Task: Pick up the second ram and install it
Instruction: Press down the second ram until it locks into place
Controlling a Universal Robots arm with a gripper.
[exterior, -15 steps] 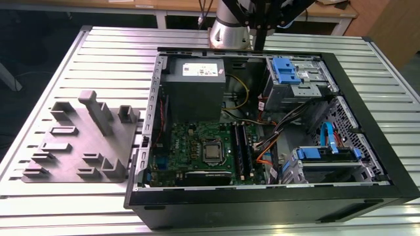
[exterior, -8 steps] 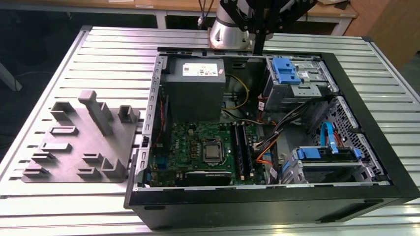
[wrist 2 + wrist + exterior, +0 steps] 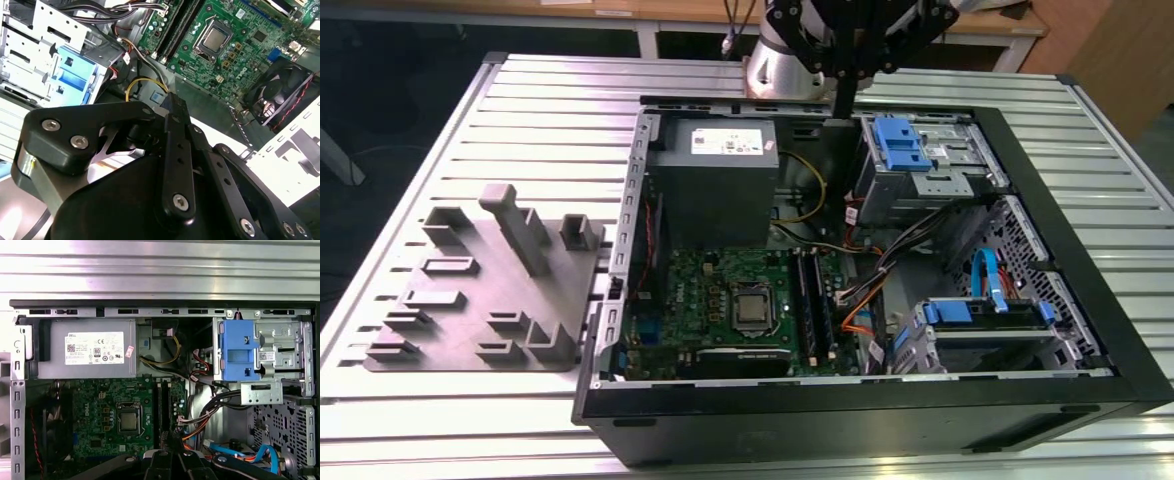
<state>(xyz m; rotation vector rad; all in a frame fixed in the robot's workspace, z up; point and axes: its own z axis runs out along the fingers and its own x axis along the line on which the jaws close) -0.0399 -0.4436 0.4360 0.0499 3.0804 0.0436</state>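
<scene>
Exterior view: ribbed metal table (image 3: 480, 130) under open computer case (image 3: 1067, 300).

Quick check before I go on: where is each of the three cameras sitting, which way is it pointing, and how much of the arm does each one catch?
Exterior view: off the arm, looking down at the open computer case and grey fixture blocks; the arm hangs at the far edge.
Second wrist view: on the arm, looking past the black gripper linkage toward the motherboard.
First wrist view: on the arm, looking down into the case at the power supply and motherboard; linkage tips show at the edge.
Shared: all three show the motherboard and the blue drive bracket.
</scene>
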